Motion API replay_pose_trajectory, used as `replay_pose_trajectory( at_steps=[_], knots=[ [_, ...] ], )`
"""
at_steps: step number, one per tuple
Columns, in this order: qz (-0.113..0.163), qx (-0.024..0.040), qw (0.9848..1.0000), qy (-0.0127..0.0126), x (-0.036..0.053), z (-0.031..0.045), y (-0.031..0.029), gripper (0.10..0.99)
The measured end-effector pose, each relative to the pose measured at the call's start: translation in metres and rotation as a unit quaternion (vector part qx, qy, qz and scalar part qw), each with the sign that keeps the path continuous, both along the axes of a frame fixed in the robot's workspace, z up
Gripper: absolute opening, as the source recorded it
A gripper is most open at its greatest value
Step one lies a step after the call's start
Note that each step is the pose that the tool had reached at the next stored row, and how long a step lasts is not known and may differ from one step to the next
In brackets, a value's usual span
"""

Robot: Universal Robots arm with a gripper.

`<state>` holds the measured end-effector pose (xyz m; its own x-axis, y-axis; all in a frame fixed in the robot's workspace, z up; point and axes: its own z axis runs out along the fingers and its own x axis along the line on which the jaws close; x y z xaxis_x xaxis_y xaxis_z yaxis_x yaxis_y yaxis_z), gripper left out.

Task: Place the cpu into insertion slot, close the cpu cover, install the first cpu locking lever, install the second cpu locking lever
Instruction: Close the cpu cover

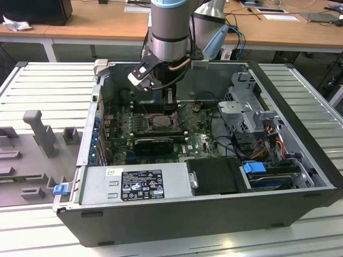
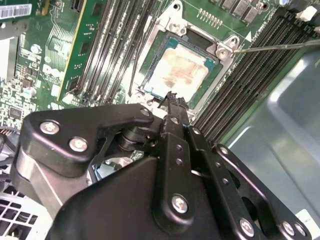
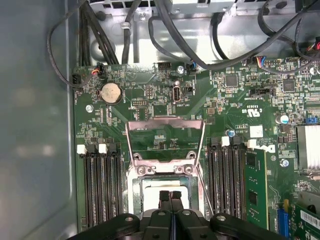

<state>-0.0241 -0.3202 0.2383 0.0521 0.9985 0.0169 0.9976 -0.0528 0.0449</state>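
Note:
The cpu (image 2: 177,72), a pale beige-silver square, lies flat in the insertion slot (image 3: 133,192), whose metallic rim is ringed by green board. The cpu cover (image 3: 162,158), a dull silver frame with a window, stands swung open on the far side of the slot. In both wrist views my gripper (image 3: 170,194) hovers just over the near edge of the cpu, its black fingers (image 2: 172,100) pressed together with nothing between them. A thin lever wire (image 2: 275,46) sticks out free beside the slot, and another (image 3: 201,187) runs along its side. In the exterior view the gripper (image 1: 167,99) hangs inside the open computer case.
Long black memory slots (image 3: 97,185) flank the socket on both sides, with a green memory module (image 3: 252,190) in one. The memory module stands in front of the socket. Cables (image 3: 200,45), a drive cage (image 1: 244,107) and the case walls (image 1: 214,214) surround the board.

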Motion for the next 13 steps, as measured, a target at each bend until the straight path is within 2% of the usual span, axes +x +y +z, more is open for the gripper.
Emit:
replay_pose_trajectory(
  at_steps=[6,11,13],
  knots=[
    [0.000,-0.0001,1.0000,0.0001,0.0021,0.0082,0.0000,0.106],
    [0.000,-0.0002,1.0000,0.0001,0.0115,0.0097,-0.0001,0.106],
    [0.000,-0.0002,1.0000,0.0001,0.0120,0.0126,0.0000,0.106]
  ],
)
